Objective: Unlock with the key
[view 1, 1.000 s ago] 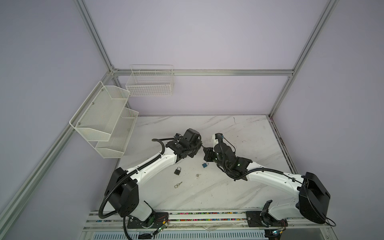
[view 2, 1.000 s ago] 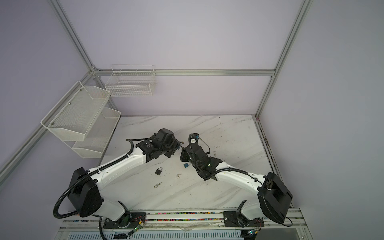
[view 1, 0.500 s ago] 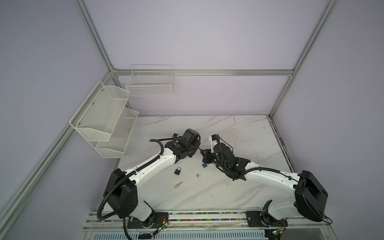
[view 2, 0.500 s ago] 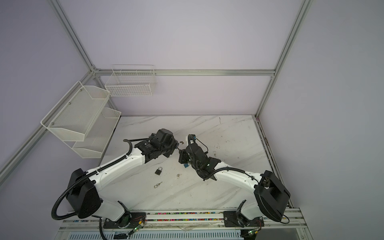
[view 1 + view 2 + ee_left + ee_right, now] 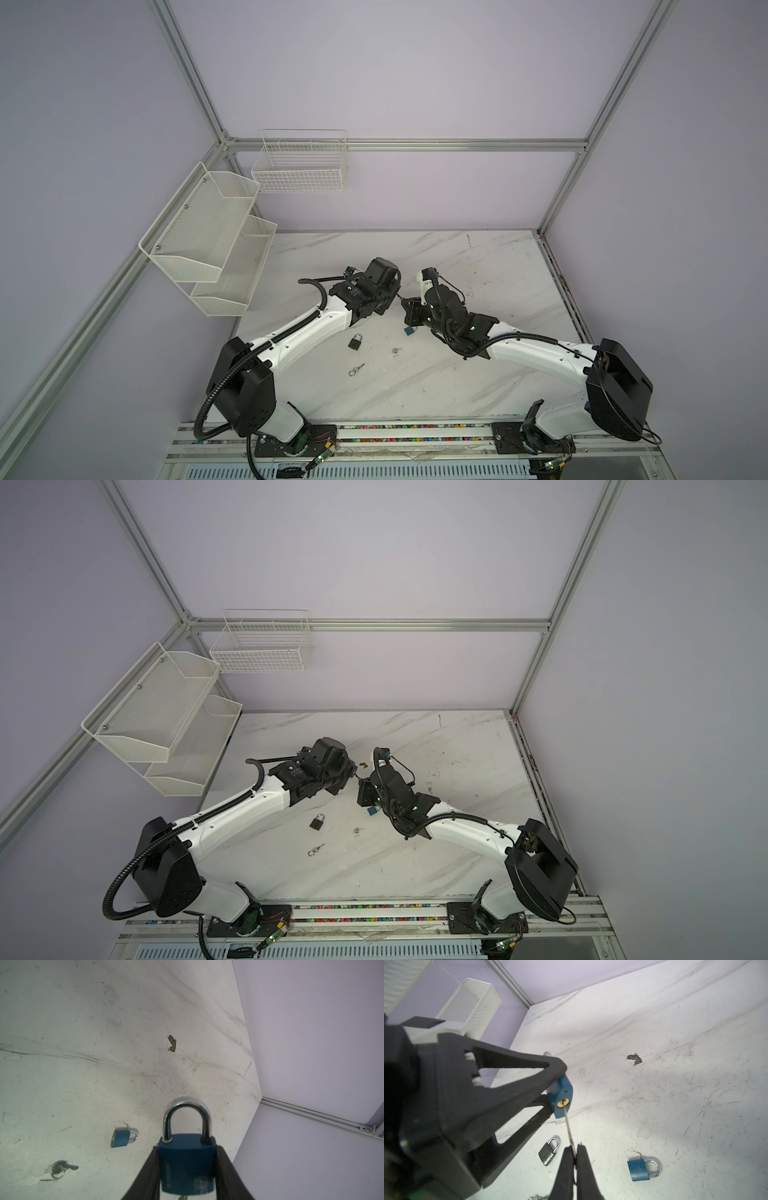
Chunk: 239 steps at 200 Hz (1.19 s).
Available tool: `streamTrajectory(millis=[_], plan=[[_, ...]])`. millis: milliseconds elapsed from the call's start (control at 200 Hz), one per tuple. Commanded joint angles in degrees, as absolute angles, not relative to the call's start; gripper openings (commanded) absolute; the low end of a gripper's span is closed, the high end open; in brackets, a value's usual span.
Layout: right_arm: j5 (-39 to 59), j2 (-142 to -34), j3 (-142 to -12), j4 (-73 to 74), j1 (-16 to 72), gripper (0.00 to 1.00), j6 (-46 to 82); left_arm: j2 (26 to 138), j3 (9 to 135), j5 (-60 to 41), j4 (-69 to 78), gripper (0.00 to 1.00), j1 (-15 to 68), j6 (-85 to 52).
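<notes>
My left gripper point(image 5: 188, 1150) is shut on a dark blue padlock point(image 5: 187, 1163), pinched by its body sides, with the steel shackle closed and pointing away. It is held above the table. In the right wrist view the same padlock point(image 5: 563, 1089) shows its brass keyhole point(image 5: 563, 1103). My right gripper point(image 5: 574, 1148) is shut on a thin silver key point(image 5: 568, 1124). The key's tip meets the keyhole; how deep it sits I cannot tell. In both top views the two grippers point(image 5: 395, 293) point(image 5: 409, 309) meet nose to nose at mid-table.
Another blue padlock point(image 5: 642, 1168) point(image 5: 410, 330) and a dark grey padlock point(image 5: 549, 1152) point(image 5: 355, 341) lie on the marble table below. Ringed keys point(image 5: 356, 370) point(image 5: 60, 1168) lie nearer the front. White mesh shelves point(image 5: 208, 241) and a wire basket point(image 5: 301, 166) hang on the left and back walls.
The right arm has shifted a little to the left, bringing the key up to the padlock. The left arm has held almost still.
</notes>
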<state>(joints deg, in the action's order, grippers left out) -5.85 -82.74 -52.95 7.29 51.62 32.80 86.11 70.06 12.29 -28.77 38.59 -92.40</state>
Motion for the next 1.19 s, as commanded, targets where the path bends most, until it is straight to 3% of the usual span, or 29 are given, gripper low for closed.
streamTrajectory(millis=[0, 760, 1190], plan=[[-7.14, -81.84, -54.74, 7.39, 51.56, 0.0, 31.5, 83.57, 69.16, 13.31, -27.42, 0.09, 38.33, -91.55], [-5.21, -84.73, -55.9, 8.4, 51.58, 0.0, 31.53, 82.79, 68.55, 11.53, -25.02, 0.09, 38.42, -91.68], [4.33, -86.13, -61.75, 9.65, 48.68, 0.0, 32.47, 85.22, 69.86, 9.45, -29.46, 0.08, 38.76, -86.77]])
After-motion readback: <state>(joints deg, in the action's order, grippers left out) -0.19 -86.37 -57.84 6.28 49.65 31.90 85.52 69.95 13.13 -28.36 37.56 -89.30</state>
